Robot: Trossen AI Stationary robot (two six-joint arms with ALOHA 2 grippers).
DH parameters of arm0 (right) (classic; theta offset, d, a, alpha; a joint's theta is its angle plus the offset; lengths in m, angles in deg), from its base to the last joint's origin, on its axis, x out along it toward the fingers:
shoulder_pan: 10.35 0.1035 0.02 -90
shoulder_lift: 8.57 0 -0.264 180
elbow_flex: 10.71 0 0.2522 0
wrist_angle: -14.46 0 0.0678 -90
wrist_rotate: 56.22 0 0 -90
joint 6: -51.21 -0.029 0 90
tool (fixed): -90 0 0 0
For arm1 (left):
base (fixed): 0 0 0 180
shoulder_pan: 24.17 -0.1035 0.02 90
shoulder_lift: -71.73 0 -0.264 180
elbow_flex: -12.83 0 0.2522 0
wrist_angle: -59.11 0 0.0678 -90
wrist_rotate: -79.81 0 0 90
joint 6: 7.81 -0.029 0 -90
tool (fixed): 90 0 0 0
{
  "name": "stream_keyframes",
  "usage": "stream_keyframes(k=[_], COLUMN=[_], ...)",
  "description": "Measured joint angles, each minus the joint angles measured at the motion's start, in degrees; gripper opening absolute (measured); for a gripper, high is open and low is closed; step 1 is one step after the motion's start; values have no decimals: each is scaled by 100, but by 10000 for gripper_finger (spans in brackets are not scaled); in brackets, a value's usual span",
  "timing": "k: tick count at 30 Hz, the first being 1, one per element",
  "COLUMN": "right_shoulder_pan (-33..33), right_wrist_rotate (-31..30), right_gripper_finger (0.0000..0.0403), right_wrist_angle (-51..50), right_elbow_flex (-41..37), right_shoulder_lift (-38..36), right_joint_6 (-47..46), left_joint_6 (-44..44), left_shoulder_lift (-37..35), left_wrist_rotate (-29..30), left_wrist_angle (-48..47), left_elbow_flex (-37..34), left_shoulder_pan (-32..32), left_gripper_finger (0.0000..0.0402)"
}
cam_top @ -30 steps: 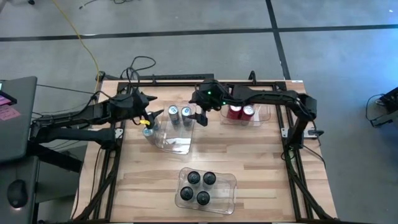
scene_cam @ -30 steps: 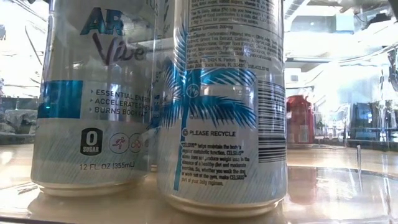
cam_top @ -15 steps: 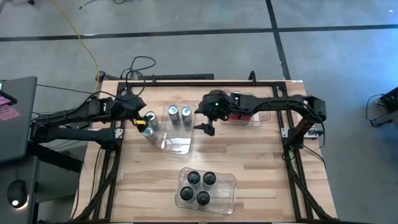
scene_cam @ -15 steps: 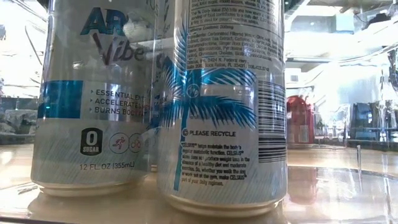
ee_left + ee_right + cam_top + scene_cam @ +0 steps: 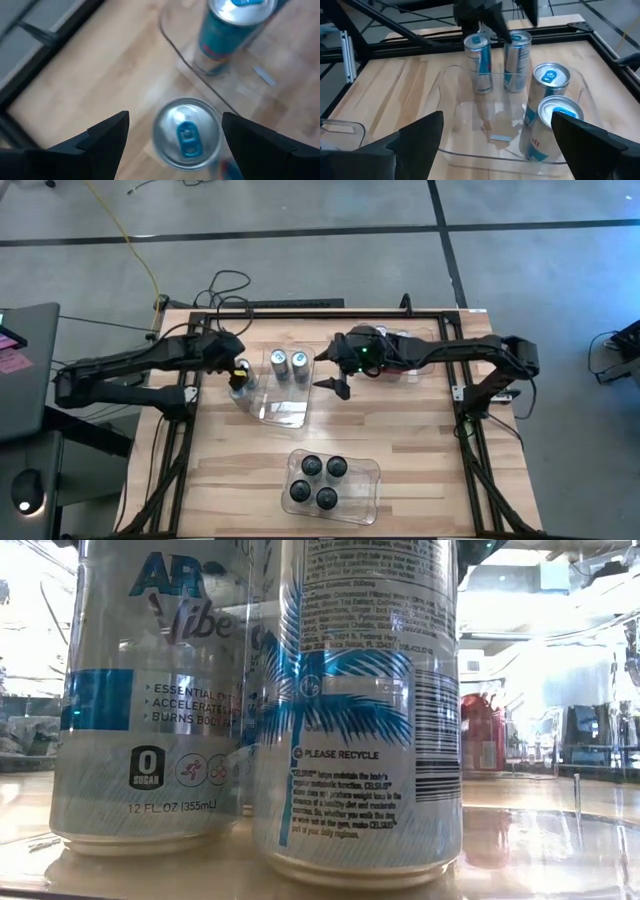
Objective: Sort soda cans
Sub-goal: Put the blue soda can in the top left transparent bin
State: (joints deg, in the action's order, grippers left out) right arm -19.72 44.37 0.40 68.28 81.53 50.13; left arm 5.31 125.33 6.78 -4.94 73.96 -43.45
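Two silver-blue soda cans point(image 5: 288, 362) stand upright in a clear bin point(image 5: 285, 412) at mid-table and fill the low view point(image 5: 355, 710). Two more point(image 5: 479, 62) stand at the bin's left end. Both of these point(image 5: 187, 132) stand on the wood just outside the rim. My left gripper point(image 5: 175, 145) hangs open over one of them, tilted down, a finger on either side of its top with a gap. My right gripper point(image 5: 337, 386) is open above the table, right of the bin. Several dark cans point(image 5: 320, 478) fill a near bin.
A red can point(image 5: 482, 730) stands in a clear bin point(image 5: 425, 365) at the far right, mostly under my right arm. A black frame point(image 5: 300, 313) runs along the table's far edge. Bare wood point(image 5: 440, 450) lies to the near right.
My left gripper has tipped steeply downward and sunk over the can at the bin's left end. My right gripper has drawn back from the two cans in the bin, toward the table's right and near side. No can has moved.
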Motion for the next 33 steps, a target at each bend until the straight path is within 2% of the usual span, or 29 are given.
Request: stream_keyframes(k=[4,13,17,22,25,29,33], right_shoulder_pan=[30,26,35,26,28,31,28], right_wrist_rotate=[-2,-1,1,0,0,0,0], right_gripper_finger=[388,388,388,388,388,388,388], right_wrist_angle=[-5,-4,-7,-20,-44,-81,-96], right_elbow_flex=[0,0,0,0,0,0,0], right_shoulder_lift=[-13,11,15,15,15,17,17], right_joint_6=[2,2,4,4,4,2,2], left_joint_6=[-43,-136,-273,-370,-449,-512,-496], left_shoulder_lift=[93,185,375,734,898,937,850], left_wrist_rotate=[-394,-448,-660,-600,-572,-573,-574], left_wrist_angle=[-23,-112,-137,-139,-134,-142,-400], left_elbow_flex=[0,-2,-2,-4,-4,-1,180], left_shoulder_pan=[-131,-367,-366,-367,-367,-369,-369], left_gripper_finger=[316,316,316,313,290,230,229])
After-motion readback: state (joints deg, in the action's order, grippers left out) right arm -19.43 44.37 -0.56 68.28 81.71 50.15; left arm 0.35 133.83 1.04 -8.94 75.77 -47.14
